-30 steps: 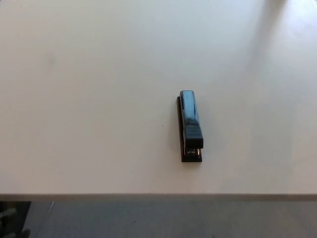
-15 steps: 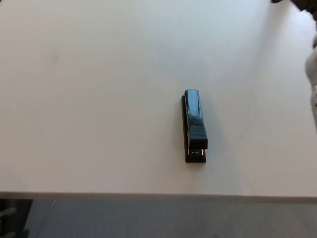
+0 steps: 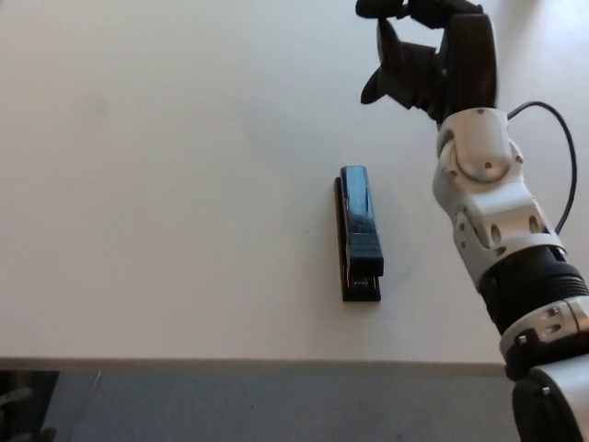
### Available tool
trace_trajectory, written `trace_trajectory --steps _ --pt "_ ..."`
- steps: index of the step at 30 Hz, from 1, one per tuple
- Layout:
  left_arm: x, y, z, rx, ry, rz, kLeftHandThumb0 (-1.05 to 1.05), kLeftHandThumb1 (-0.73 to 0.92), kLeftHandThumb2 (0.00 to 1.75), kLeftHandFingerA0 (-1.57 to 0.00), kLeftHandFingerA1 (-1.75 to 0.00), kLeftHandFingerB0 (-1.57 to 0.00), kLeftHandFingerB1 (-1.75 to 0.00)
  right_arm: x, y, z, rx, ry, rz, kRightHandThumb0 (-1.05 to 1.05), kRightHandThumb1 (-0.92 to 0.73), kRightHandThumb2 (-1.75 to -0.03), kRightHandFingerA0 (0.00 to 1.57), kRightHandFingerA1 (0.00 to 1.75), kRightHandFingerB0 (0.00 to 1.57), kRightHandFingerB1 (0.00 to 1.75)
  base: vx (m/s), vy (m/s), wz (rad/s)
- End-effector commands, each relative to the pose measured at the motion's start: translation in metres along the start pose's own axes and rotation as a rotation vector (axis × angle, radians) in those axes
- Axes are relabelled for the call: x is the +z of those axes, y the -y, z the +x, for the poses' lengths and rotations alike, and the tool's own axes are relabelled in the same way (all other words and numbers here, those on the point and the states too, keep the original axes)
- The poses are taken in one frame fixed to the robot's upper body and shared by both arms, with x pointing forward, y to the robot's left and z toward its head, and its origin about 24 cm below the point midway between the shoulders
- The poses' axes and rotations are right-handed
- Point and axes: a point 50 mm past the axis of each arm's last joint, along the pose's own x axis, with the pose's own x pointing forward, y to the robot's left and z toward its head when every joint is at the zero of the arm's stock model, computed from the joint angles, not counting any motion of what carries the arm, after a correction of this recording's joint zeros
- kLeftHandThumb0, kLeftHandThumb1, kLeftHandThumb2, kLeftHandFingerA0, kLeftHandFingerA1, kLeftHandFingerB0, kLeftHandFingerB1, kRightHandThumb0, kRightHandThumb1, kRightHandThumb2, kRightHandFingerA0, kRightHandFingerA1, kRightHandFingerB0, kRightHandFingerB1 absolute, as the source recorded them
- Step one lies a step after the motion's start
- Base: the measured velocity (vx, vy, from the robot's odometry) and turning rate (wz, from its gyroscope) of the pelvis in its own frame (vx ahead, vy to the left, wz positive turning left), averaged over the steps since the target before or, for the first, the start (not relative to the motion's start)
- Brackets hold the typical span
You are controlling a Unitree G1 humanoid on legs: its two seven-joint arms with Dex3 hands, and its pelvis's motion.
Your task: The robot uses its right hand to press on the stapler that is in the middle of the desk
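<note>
I see the pale desk (image 3: 166, 184) filling most of the frame. My right arm (image 3: 502, 239), white and jointed, runs up the right side. Its black right hand (image 3: 428, 55) sits at the upper right, fingers spread, holding nothing. The stapler (image 3: 358, 232), dark, glossy and slim, lies lengthwise just right of centre, apart from the hand.

And there's the right arm (image 3: 492, 221): glossy white shell segments with small dark screw holes, a black ribbed band lower down, then a grey joint. A thin black cable (image 3: 563, 157) loops alongside. The robot hand (image 3: 433, 55) is all black, with thick, chunky fingers.
</note>
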Motion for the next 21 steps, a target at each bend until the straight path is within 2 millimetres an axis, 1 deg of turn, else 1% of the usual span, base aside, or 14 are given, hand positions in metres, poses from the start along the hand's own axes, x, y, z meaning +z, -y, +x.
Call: trace_trajectory --steps 1,2,3,4,5,8,9,10,13,14,16,19,20,21 --pt "0.003 -0.004 0.0 0.015 0.02 0.011 -0.74 0.85 0.66 -0.26 -0.35 -0.27 -0.31 -0.008 -0.012 -0.002 0.025 -0.023 -0.025 -0.12 -0.8 -0.72 1.15 1.31 0.72 1.2 0.0 0.0 0.0" --pt "0.004 -0.004 0.0 0.018 0.025 0.007 -0.73 0.85 0.66 -0.24 -0.36 -0.26 -0.32 -0.009 -0.013 -0.002 0.03 -0.038 -0.027 -0.15 -0.8 -0.72 1.17 1.24 0.75 1.16 0.0 0.0 0.0" --pt "0.004 -0.004 0.0 0.021 0.029 0.0 -0.73 0.85 0.66 -0.24 -0.36 -0.26 -0.32 -0.012 -0.015 -0.003 0.034 -0.06 -0.027 -0.15 -0.8 -0.72 1.17 1.24 0.75 1.16 0.0 0.0 0.0" --pt "0.003 -0.005 -0.002 0.005 0.027 0.021 -0.73 0.87 0.65 -0.21 -0.34 -0.24 -0.3 -0.021 -0.019 -0.008 0.032 -0.086 -0.003 -0.11 -0.81 -0.67 1.16 1.23 0.79 1.08 0.0 0.0 0.0" --pt "0.003 -0.006 -0.002 0.008 0.024 0.022 -0.72 0.87 0.66 -0.21 -0.34 -0.24 -0.31 -0.026 -0.023 -0.011 0.026 -0.098 0.006 -0.14 -0.78 -0.72 1.16 1.25 0.81 1.07 0.0 0.0 0.0" --pt "0.003 -0.006 -0.001 0.014 0.018 0.019 -0.74 0.85 0.66 -0.23 -0.35 -0.25 -0.31 -0.036 -0.029 -0.018 0.021 -0.14 0.064 -0.1 -0.77 -0.71 1.13 1.33 0.82 1.09 0.0 0.0 0.0" --pt "0.003 -0.005 0.0 0.013 0.016 0.018 -0.74 0.85 0.66 -0.23 -0.35 -0.25 -0.31 -0.039 -0.03 -0.02 0.016 -0.155 0.074 -0.13 -0.79 -0.66 1.12 1.35 0.8 1.09 0.0 0.0 0.0" --pt "0.003 -0.003 0.0 0.01 0.015 0.013 -0.72 0.87 0.66 -0.24 -0.35 -0.24 -0.31 -0.043 -0.032 -0.022 0.013 -0.174 0.083 -0.15 -0.78 -0.69 1.06 1.38 0.78 1.12 0.0 0.0 0.0" --pt "0.005 -0.003 0.0 0.007 0.029 0.033 -0.74 0.87 0.66 -0.23 -0.35 -0.25 -0.31 -0.053 -0.035 -0.028 0.027 -0.216 0.08 -0.09 -0.77 -0.76 1.09 1.34 0.78 1.1 0.0 0.0 0.0" --pt "0.004 -0.003 0.001 0.003 0.021 0.022 -0.74 0.87 0.66 -0.23 -0.34 -0.25 -0.31 -0.057 -0.035 -0.03 0.03 -0.234 0.057 -0.12 -0.8 -0.69 1.13 1.29 0.78 1.09 0.0 0.0 0.0" --pt "0.006 -0.005 0.001 0.011 0.021 0.029 -0.75 0.87 0.66 -0.24 -0.35 -0.25 -0.31 -0.063 -0.037 -0.035 0.026 -0.252 0.036 -0.15 -0.81 -0.66 1.16 1.25 0.82 1.01 0.0 0.0 0.0" --pt "0.006 -0.005 0.002 0.016 0.013 0.025 -0.74 0.87 0.66 -0.25 -0.35 -0.25 -0.3 -0.071 -0.038 -0.041 0.025 -0.275 0.059 -0.15 -0.8 -0.66 1.17 1.31 0.82 1.08 0.0 0.0 0.0" --pt "0.007 -0.005 0.002 0.015 0.018 0.037 -0.74 0.87 0.66 -0.26 -0.35 -0.26 -0.3 -0.076 -0.038 -0.044 0.028 -0.298 0.056 -0.16 -0.81 -0.65 1.19 1.24 0.82 1.08 0.0 0.0 0.0" --pt "0.006 -0.005 0.002 0.01 0.016 0.024 -0.74 0.86 0.66 -0.25 -0.35 -0.25 -0.3 -0.08 -0.037 -0.047 0.029 -0.313 0.061 -0.12 -0.79 -0.7 1.18 1.26 0.84 1.09 0.0 0.0 0.0"
